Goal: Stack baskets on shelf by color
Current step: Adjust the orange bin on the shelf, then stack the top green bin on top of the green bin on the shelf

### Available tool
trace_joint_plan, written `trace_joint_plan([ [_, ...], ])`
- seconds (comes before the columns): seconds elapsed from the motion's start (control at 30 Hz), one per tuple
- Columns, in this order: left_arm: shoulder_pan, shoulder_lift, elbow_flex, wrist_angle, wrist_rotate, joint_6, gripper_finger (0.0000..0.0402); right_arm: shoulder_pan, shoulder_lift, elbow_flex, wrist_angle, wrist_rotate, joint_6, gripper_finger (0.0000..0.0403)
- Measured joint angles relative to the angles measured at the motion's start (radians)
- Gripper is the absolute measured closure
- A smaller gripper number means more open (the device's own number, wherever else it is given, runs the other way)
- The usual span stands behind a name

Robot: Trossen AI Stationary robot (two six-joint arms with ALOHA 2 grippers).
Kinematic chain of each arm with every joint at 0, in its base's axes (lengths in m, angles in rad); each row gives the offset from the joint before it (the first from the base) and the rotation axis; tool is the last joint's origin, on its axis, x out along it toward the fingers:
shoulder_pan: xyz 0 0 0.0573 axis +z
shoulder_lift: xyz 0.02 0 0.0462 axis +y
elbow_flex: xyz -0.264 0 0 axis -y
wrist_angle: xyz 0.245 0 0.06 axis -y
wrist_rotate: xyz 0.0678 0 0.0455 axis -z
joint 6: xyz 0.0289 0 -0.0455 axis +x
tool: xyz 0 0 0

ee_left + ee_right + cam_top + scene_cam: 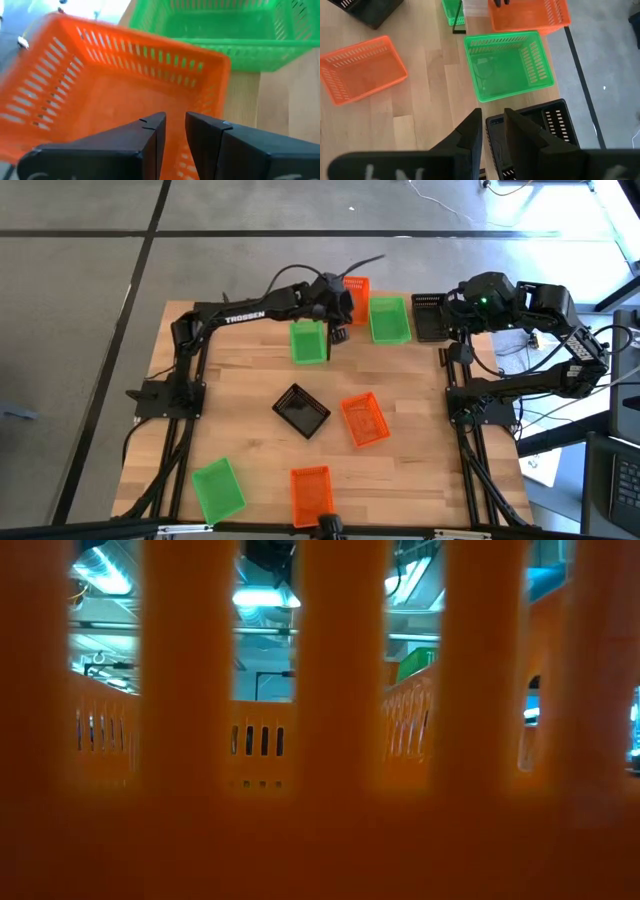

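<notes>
An orange basket (357,288) is at the shelf's left end, at the table's far edge, with my left gripper (175,127) shut on it; it looks tilted in the left wrist view. A green basket (389,320) sits on the middle of the shelf (554,97). A black basket (430,315) sits at the shelf's right end, and my right gripper (492,125) is above it, part open. Another green basket (308,342), a black one (301,410) and an orange one (364,420) lie mid-table. A green (217,488) and an orange basket (312,492) lie near the near edge. My left gripper has the orange basket's near side wall (172,145) pinched between its two fingers, one inside the basket and one outside. The fingers slant down from the table's left and near side. Whether the basket's bottom rests on the shelf I cannot tell. My right gripper holds nothing, its fingers well above the black basket. The basket rests flat on the shelf's right end.
The orange basket at the near edge stands right in front of the low camera; its mesh wall (340,740) fills that view. The shelf's black upright (456,22) stands beside the green basket on the table. Bare wood lies on the table's left half.
</notes>
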Motion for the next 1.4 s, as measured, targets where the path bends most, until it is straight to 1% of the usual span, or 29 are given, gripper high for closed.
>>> trace_joint_plan([
  [0.1, -0.009, 0.0, 0.0, 0.006, -0.001, 0.026, 0.0335, 0.0, 0.0, 0.0, 0.0, 0.0, 0.0, 0.0321],
  [0.63, -0.068, 0.0, 0.0, -0.027, -0.002, 0.025, 0.0335, 0.0, 0.0, 0.0, 0.0, 0.0, 0.0, 0.0321],
  [0.67, -0.07, 0.0, 0.0, -0.026, -0.005, 0.025, 0.0335, 0.0, 0.0, 0.0, 0.0, 0.0, 0.0, 0.0321],
  [0.73, -0.074, 0.0, 0.003, -0.021, -0.043, 0.025, 0.0335, 0.0, 0.0, 0.0, 0.0, 0.0, 0.0, 0.0321],
  [0.8, -0.074, 0.0, 0.023, -0.025, -0.079, 0.03, 0.0335, 0.0, 0.0, 0.0, 0.0, 0.0, 0.0, 0.0321],
  [0.97, -0.075, -0.005, 0.145, -0.092, -0.099, 0.079, 0.0335, 0.0, 0.0, 0.0, -0.001, 0.0, 0.0, 0.0321],
  [1.03, -0.079, -0.005, 0.205, -0.146, -0.114, 0.084, 0.0335, 0.0, 0.0, 0.0, -0.001, 0.0, 0.0, 0.0321],
  [1.1, -0.079, -0.005, 0.283, -0.246, -0.117, 0.084, 0.0335, 0.0, 0.0, 0.0, -0.001, 0.0, -0.001, 0.0321],
  [1.2, -0.079, -0.007, 0.417, -0.517, -0.118, 0.083, 0.0335, 0.0, 0.0, 0.0, -0.001, 0.0, -0.004, 0.0321],
  [1.27, -0.079, -0.008, 0.477, -0.693, -0.115, 0.069, 0.0335, 0.0, 0.0, 0.0, -0.002, 0.0, -0.008, 0.0321],
  [1.3, -0.079, -0.008, 0.495, -0.759, -0.098, 0.048, 0.0335, 0.0, 0.0, 0.0, -0.002, 0.0, -0.01, 0.0321],
  [1.4, -0.078, -0.007, 0.517, -0.907, 0.021, -0.009, 0.0335, 0.0, 0.0, 0.0, -0.002, 0.0, -0.017, 0.0321],
])
